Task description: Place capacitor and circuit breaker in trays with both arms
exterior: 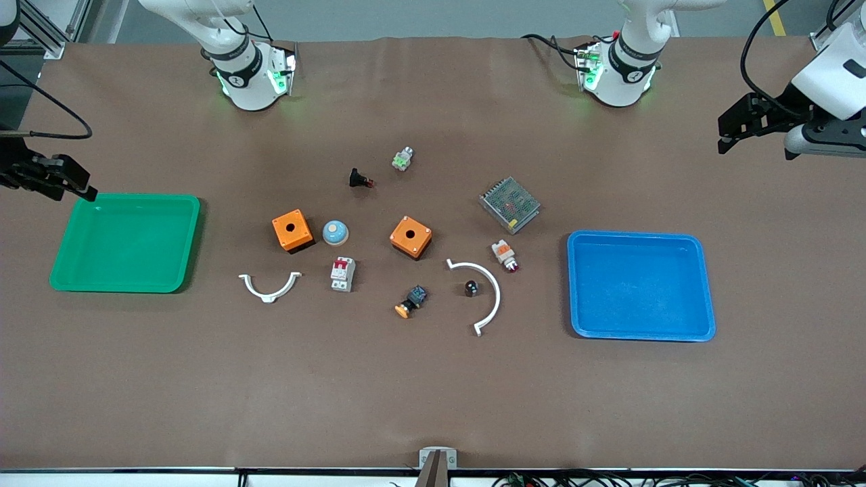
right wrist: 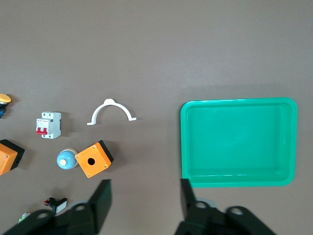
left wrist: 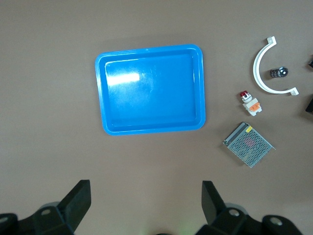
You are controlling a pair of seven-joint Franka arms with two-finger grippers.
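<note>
Your left gripper (exterior: 727, 138) hangs with its fingers spread wide and nothing between them, up in the air past the left arm's end of the blue tray (exterior: 703, 284); your right gripper (exterior: 81, 189) is likewise spread and empty, at the corner of the green tray (exterior: 193, 237) farthest from the front camera. In the wrist views you see both sets of fingers (left wrist: 78, 198) (right wrist: 100, 200) apart over bare table.

Look for the capacitor (exterior: 471, 288) inside the curve of the larger white arc clip (exterior: 492, 297), well apart from the blue tray, toward the right arm's end of it, and well apart from your left gripper. You will find the circuit breaker (exterior: 343, 274) lying flat, red levers uppermost, farther still from the blue tray, roughly midway between the two trays and well apart from your right gripper. Just beside it sit an orange box (exterior: 292, 230), a blue dome button (exterior: 335, 233) and the smaller white clip (exterior: 269, 287).

Brown matting (exterior: 433, 392) covers your whole table; both trays hold nothing.
</note>
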